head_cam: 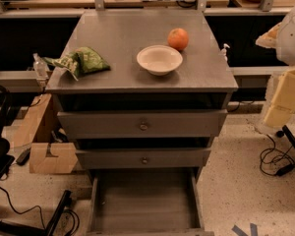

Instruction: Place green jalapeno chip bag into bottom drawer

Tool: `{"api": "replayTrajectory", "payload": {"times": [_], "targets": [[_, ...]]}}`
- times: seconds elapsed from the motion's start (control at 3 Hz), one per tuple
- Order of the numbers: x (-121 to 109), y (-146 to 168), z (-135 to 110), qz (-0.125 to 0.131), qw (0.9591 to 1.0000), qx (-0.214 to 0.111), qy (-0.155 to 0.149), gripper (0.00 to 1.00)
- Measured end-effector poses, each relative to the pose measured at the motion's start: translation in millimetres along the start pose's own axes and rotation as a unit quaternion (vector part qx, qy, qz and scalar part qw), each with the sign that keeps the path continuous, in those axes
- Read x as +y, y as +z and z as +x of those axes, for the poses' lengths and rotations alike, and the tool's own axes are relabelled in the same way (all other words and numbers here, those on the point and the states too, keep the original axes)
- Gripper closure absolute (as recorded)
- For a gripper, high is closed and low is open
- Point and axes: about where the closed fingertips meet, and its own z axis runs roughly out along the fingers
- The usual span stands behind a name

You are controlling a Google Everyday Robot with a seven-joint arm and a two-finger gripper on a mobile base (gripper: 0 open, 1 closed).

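Observation:
The green jalapeno chip bag (81,61) lies on the left edge of the grey cabinet top (123,28), wrinkled, green with pale patches. The bottom drawer (144,200) is pulled out at the base of the cabinet and shows a plain grey floor with nothing in it. My gripper (285,95) is a pale white and yellow shape at the right edge of the view. It hangs beside the cabinet's right side, well away from the bag and above and to the right of the open drawer. It holds nothing that I can see.
A white bowl (159,59) and an orange (178,39) stand on the cabinet top, right of the bag. Two shallower drawers with round knobs (143,126) are shut. A clear bottle (40,67), wooden blocks (51,157) and cables (275,161) lie around the cabinet.

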Motion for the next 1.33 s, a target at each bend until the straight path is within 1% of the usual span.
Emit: {"api": "replayTrajectory", "payload": {"times": [0.33,0.67,1.0,1.33], "targets": [[0.0,0.0,0.0,0.0,1.0,0.0,0.0,0.0],[-23.2,12.1,-21.7,0.016,0.9993,-0.022,-0.025,0.0],[-67.3,33.3,-65.2,0.042,0.9937,-0.054,-0.089,0.0],[-103.8,53.2,-113.4,0.079,0.9815,-0.101,-0.142,0.0]]}}
